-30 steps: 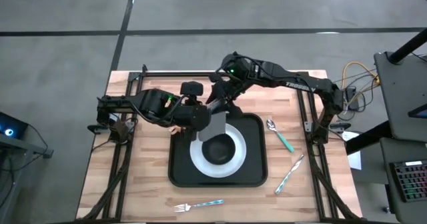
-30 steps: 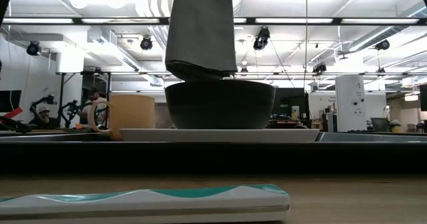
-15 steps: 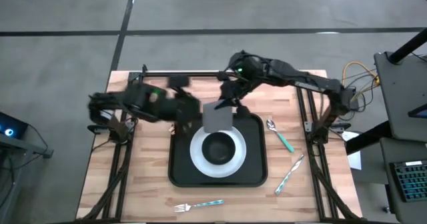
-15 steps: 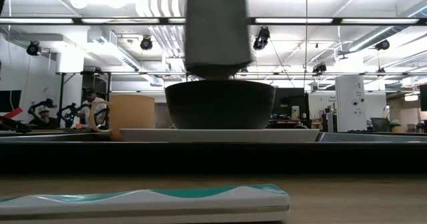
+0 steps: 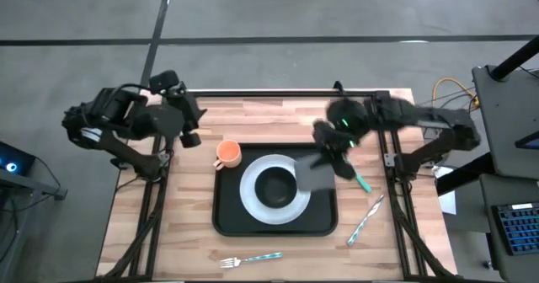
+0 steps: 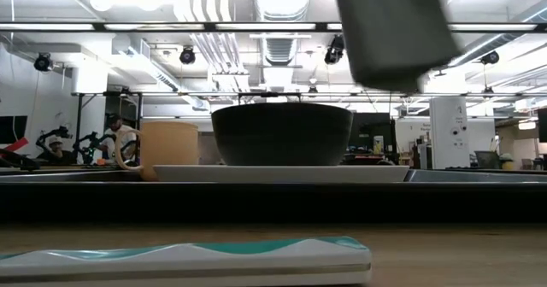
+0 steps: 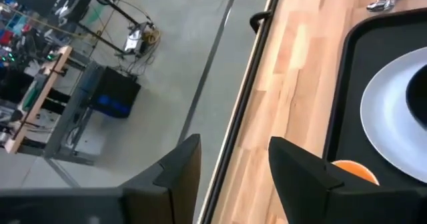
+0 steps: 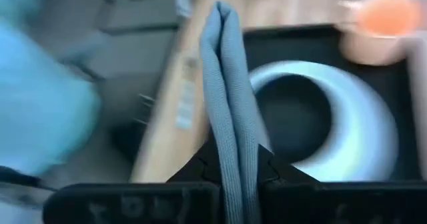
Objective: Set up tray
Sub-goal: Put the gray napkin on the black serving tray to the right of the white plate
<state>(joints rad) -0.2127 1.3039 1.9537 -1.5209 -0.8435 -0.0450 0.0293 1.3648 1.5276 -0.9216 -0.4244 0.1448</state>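
The black tray (image 5: 227, 220) lies mid-table and carries a white plate (image 5: 249, 200) with a dark bowl (image 5: 274, 186) on it. An orange mug (image 5: 227, 154) stands at the tray's far left corner. A folded grey napkin (image 5: 316, 175) hangs over the tray's right part from my right gripper (image 5: 330, 155), which is shut on it. In the low view the napkin (image 6: 393, 31) hangs higher than the bowl (image 6: 282, 133). My left gripper (image 5: 192, 130) is open near the table's far left edge, and its wrist view shows nothing between its fingers (image 7: 180, 167). My right gripper pinches the folded napkin between its two fingers at the napkin's upper end (image 8: 230, 159). Two layers of the fold run out from between the fingers. The napkin hangs slack below the gripper, clear of tray, plate and bowl.
A teal-handled spoon (image 5: 354, 169) and a knife (image 5: 366, 218) lie on the wood right of the tray. A fork (image 5: 250, 259) lies near the front edge. The black frame rails (image 5: 269, 92) run along the table's far edge and sides.
My left gripper has opened, let go of the napkin and drawn back up toward the table's far left edge, uncovering the mug. My right gripper has shut on the napkin and carried it from over the tray's far edge toward the right, hanging above the tray's right part.
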